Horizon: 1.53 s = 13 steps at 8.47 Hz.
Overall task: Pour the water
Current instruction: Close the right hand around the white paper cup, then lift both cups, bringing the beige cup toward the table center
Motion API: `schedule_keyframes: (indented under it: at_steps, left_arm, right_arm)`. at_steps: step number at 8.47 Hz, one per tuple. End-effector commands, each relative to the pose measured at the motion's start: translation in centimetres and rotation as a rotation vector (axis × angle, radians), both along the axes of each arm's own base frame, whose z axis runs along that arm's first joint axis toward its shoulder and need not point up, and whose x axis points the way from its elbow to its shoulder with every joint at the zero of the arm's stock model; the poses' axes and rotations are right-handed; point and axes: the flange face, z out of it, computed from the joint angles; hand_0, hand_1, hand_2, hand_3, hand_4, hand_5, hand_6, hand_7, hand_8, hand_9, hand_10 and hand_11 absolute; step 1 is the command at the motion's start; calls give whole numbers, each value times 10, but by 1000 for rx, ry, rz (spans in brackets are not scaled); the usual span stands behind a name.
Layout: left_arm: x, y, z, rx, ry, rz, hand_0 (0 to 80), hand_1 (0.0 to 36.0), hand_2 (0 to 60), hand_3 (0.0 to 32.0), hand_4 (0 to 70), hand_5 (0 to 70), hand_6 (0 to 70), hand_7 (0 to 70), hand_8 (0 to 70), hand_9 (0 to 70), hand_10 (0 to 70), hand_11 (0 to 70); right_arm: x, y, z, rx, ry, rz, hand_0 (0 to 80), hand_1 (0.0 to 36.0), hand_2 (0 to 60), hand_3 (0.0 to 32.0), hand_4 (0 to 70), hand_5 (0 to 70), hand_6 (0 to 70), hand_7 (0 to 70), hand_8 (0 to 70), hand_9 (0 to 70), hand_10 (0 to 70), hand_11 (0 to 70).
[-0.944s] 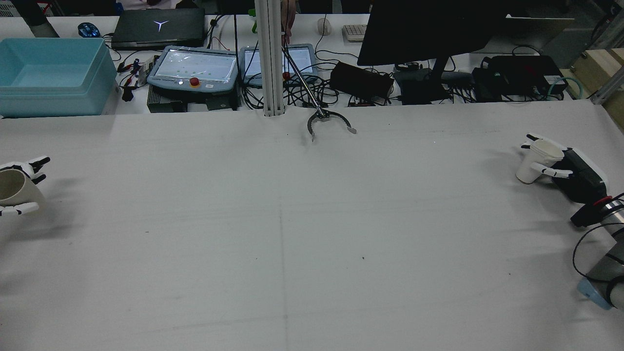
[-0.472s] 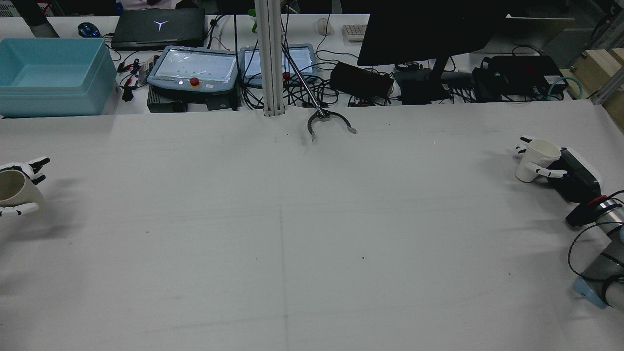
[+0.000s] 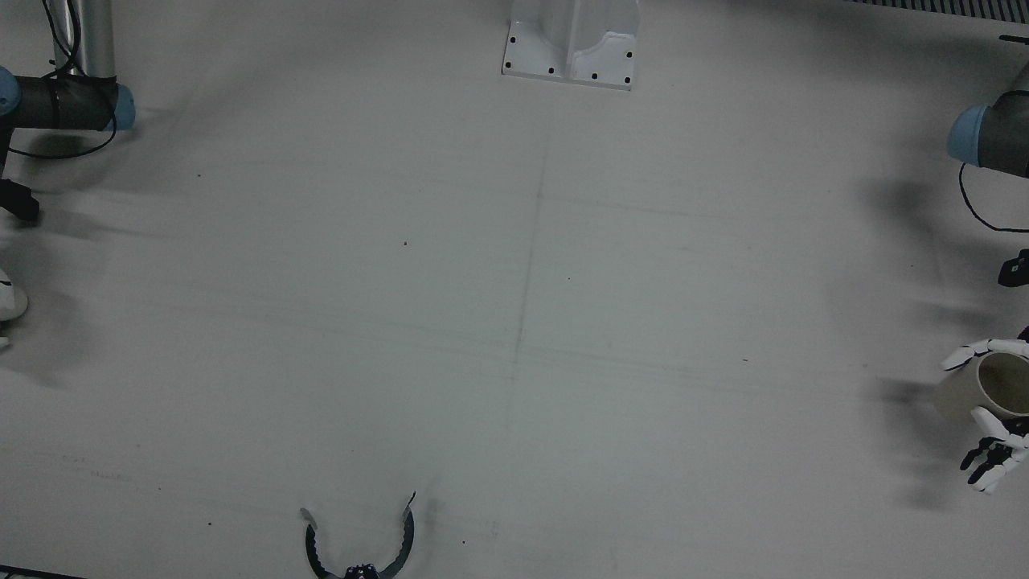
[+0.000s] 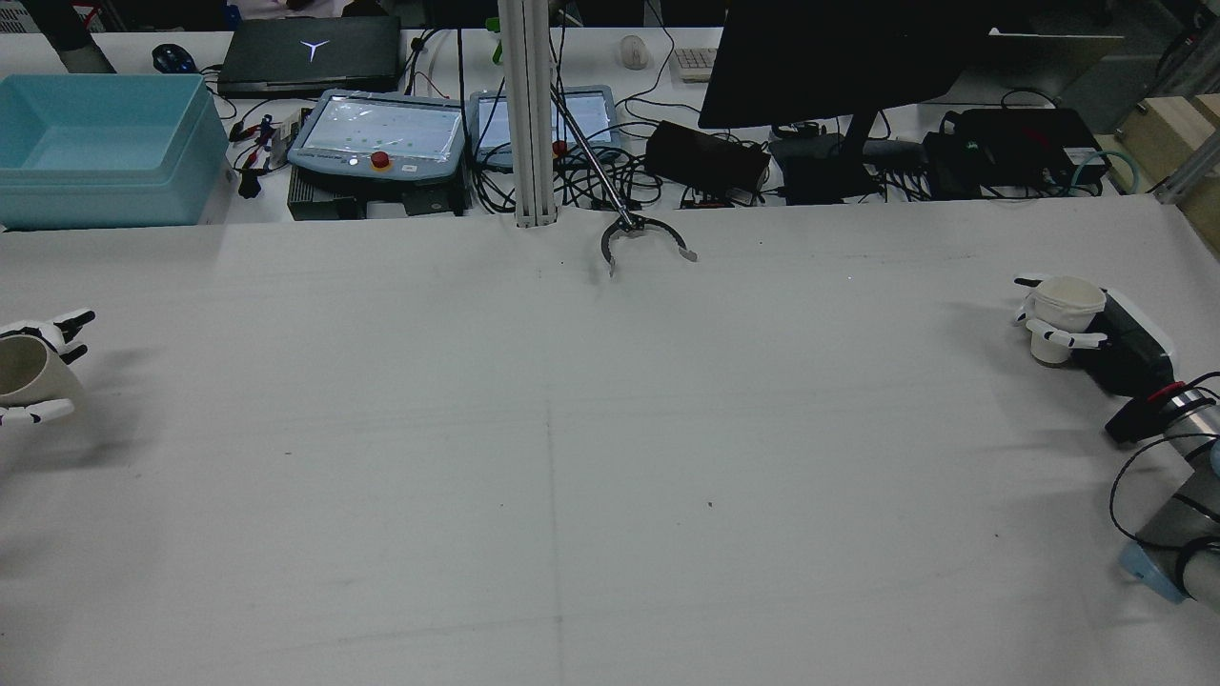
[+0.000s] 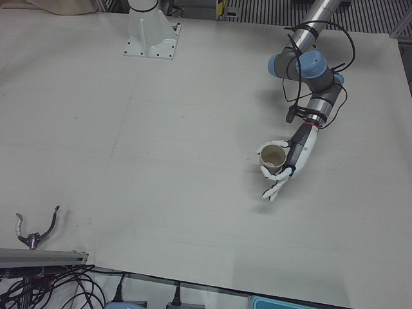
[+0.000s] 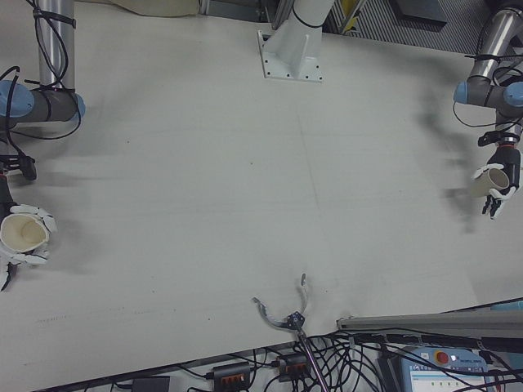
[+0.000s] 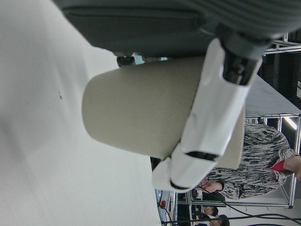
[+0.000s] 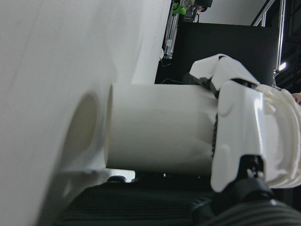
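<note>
**A:** What does the work surface look like?

**B:** A wide table covered in pale grey-white cloth [image 4: 572, 457], with a faint seam down its middle and across it. Most of it is bare. A black toothed claw on a thin metal rod [image 4: 640, 238] lies at the far edge in the rear view, jaws spread apart. A white bolted pedestal base [image 3: 572, 48] stands at the robot's side of the table.

**A:** And the room behind it?

**B:** A cluttered bench: a light blue plastic tub [image 4: 100, 148], a closed black laptop [image 4: 310, 52], two grey teach pendants with lit screens [image 4: 381, 133], a big dark monitor [image 4: 839, 57], and tangles of black cable [image 4: 591, 181]. The left hand view shows a person in a patterned grey top [image 7: 256, 165] beyond the table.

**A:** Where are the cups?

**B:** At opposite ends, well apart. The beige paper cup [image 5: 274, 159] sits in the white-and-black left hand [image 5: 283, 168], its open mouth facing up and clear of the surface. Some fingers wrap it; others are stretched out below it.

**A:** The other one?

**B:** The white paper cup [image 4: 1060, 314] is clasped by the white-fingered right hand [image 4: 1082, 329], fingers [image 8: 240, 136] curled over its upper part. It stands nearly upright; in the right hand view its base is just above or barely at the cloth, casting a round shadow. I cannot tell whether it touches.

**A:** Any water visible?

**B:** The cups' insides are too dim to judge.
</note>
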Motion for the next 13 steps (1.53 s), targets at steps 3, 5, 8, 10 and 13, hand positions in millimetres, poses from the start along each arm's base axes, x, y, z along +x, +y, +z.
schedule_keyframes:
  at_steps: [3,5,8,10,13]
  left_arm:
    - [0,0,1,2,2,0,800,360,600,0,355,700,162,101,103,33,59,129]
    - [3,-3,-5,4,4,3,800,360,600,0,356,700,163,101,103,33,59,129]
    - [36,-22,-38,18,13,30,800,360,600,0,369,700,169,109,102,34,58,128]
    - [54,-33,-64,39,28,44,800,360,600,0,369,700,169,107,102,33,57,125]
    - [62,-40,-114,70,49,47,800,360,600,0,370,700,173,117,105,36,60,130]
  right_arm:
    - [2,2,1,-6,-2,3,716,310,356,0,366,195,587,671,485,626,74,130]
    - [3,2,1,-6,-2,4,757,316,352,0,356,204,603,687,501,644,105,175]
    - [30,-3,-5,8,-11,68,800,358,372,0,293,224,612,700,511,660,142,236]
    - [46,-5,-5,8,-14,94,800,360,416,0,325,254,686,700,578,700,250,394]
    - [61,-7,-33,-7,-10,115,800,360,514,0,366,293,700,700,691,700,351,526]
